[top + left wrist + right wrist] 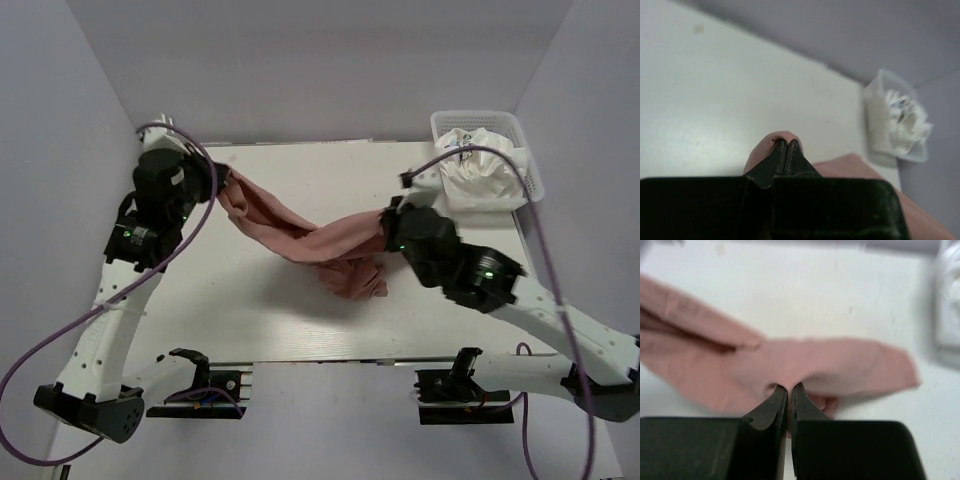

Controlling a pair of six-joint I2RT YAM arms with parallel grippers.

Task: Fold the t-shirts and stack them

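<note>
Across the middle of the surface (pixel 250 320), the pink t-shirt (pixel 300 235) hung stretched between both arms, a bunched part sagging near the centre. The left gripper (pixel 214 186) pinched one end near the far left corner, and the right gripper (pixel 386 228) was clamped on the other. At the far right corner, white t-shirts (pixel 485 175) filled the basket (pixel 478 117); their dark print was too small to read.

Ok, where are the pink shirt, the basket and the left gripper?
pink t-shirt (pixel 305 240), top external view, on its stretched middle span.
white mesh basket (pixel 478 116), top external view, on its far rim.
left gripper (pixel 787 144), left wrist view, at the shut fingertips pinching pink cloth.
</note>
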